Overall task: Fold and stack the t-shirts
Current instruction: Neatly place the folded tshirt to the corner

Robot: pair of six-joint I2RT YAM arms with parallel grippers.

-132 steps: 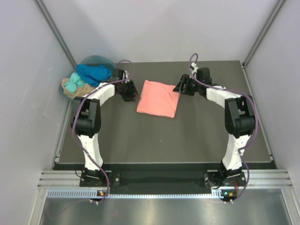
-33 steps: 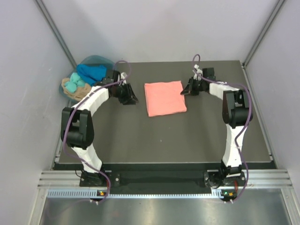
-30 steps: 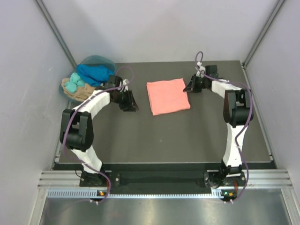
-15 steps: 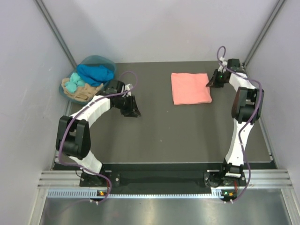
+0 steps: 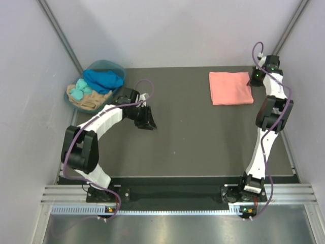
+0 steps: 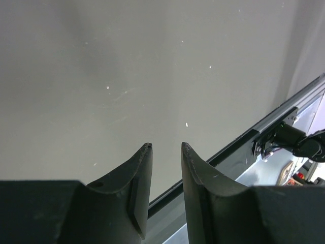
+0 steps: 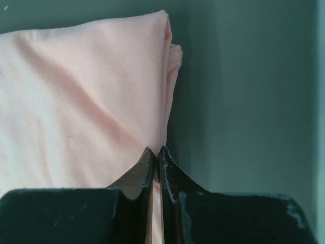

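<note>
Folded pink shirt dragged from the middle to the far right corner, right gripper pinching its edge, left gripper slightly spread, empty; 1 done, clothes left in the basket.

Pink tee now far-R corner.

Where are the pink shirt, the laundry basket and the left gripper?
pink shirt (image 5: 231, 87), top view, its middle.
laundry basket (image 5: 105, 62), top view, far rim.
left gripper (image 6: 165, 147), left wrist view, between fingertips.
</note>
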